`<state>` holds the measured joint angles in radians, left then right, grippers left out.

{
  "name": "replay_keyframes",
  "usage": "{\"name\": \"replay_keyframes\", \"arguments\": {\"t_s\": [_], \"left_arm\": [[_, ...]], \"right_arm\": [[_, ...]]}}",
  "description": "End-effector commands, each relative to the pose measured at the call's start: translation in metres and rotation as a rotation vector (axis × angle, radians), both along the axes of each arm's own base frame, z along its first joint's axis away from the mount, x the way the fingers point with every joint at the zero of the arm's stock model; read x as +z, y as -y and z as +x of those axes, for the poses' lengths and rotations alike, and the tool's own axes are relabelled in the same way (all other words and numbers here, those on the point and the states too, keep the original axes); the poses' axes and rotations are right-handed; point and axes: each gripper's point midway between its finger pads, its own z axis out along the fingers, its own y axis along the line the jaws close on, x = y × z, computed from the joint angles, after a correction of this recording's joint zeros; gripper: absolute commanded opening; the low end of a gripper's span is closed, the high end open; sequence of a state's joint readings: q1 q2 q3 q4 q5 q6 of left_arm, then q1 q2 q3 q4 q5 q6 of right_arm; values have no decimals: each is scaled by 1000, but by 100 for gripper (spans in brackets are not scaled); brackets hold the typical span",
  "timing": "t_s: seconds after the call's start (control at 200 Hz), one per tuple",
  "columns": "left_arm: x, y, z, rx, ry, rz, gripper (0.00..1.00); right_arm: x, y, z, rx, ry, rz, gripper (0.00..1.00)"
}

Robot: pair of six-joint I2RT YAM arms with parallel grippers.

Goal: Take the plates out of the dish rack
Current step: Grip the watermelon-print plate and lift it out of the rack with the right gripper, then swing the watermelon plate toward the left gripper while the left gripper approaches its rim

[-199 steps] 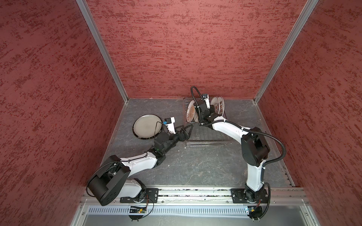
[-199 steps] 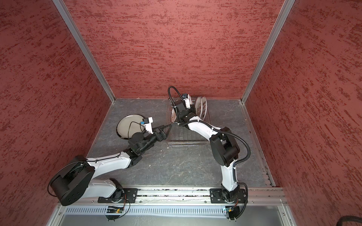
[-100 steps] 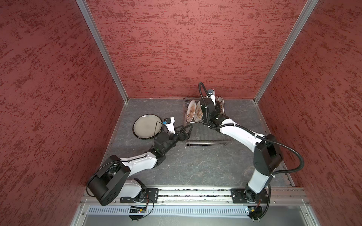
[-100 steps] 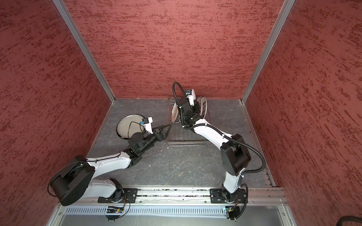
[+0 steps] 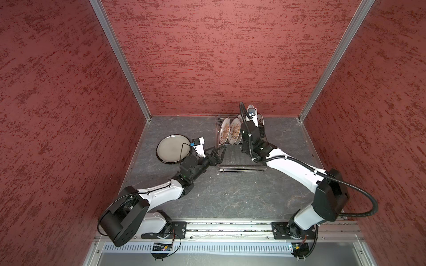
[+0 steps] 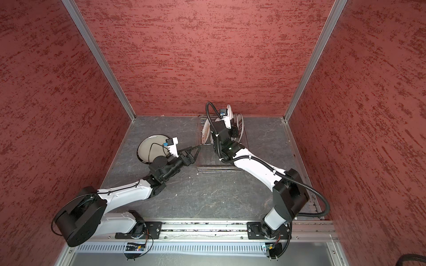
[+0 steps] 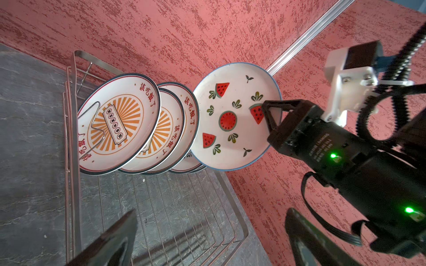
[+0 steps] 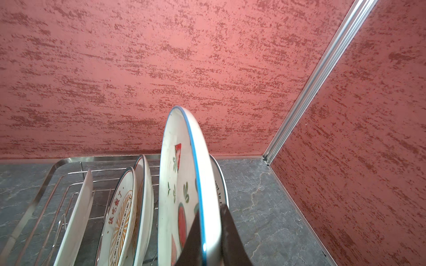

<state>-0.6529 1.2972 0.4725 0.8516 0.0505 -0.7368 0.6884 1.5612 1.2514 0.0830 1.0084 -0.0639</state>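
Note:
My right gripper [image 8: 208, 213] is shut on the rim of a white, blue-rimmed watermelon plate [image 8: 178, 184] and holds it upright, partly above the row of plates. In the left wrist view its black fingers [image 7: 270, 115] pinch that plate [image 7: 228, 119] at the edge. Sunburst plates [image 5: 224, 130] [image 7: 119, 124] still stand in the silver wire dish rack [image 5: 239, 169] [image 8: 46, 184], with another plate [image 8: 219, 182] behind the held one. My left gripper [image 5: 220, 149] [image 7: 212, 241] is open over the rack's left front edge, holding nothing. A plain plate [image 5: 173, 148] lies flat on the table to its left.
The rack [image 6: 219, 170] stands against the red back wall, close to the right rear corner post [image 8: 311, 92]. Red walls close in the grey table on three sides. The left arm's wrist camera [image 5: 198, 144] hangs just over the plain plate's edge.
The right arm has carried the watermelon plate rightward and up, partly out of the row, and its elbow has swung to the right. The left arm has stayed still and open.

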Motion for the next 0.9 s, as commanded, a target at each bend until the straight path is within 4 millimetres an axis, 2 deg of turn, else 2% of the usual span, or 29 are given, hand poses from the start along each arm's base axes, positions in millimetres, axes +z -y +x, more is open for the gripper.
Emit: {"name": "replay_keyframes", "arguments": {"t_s": [0.0,0.04,0.286,0.476,0.767,0.897], "left_arm": [[5,1,-4,-12,14,-6,99],[6,1,-5,-14,15,-8,99],[15,3,-15,-49,38,-34,99],[24,7,-28,-118,79,-91,99],[24,11,-32,-153,95,-91,99],[24,13,-37,-190,122,-80,99]], "right_arm": [[62,22,-23,-39,194,156,0],[69,28,-30,-31,220,180,0],[73,42,-59,61,271,289,0],[70,42,-65,211,262,398,0],[74,47,-86,418,302,589,0],[66,39,-86,524,266,659,0]]}}
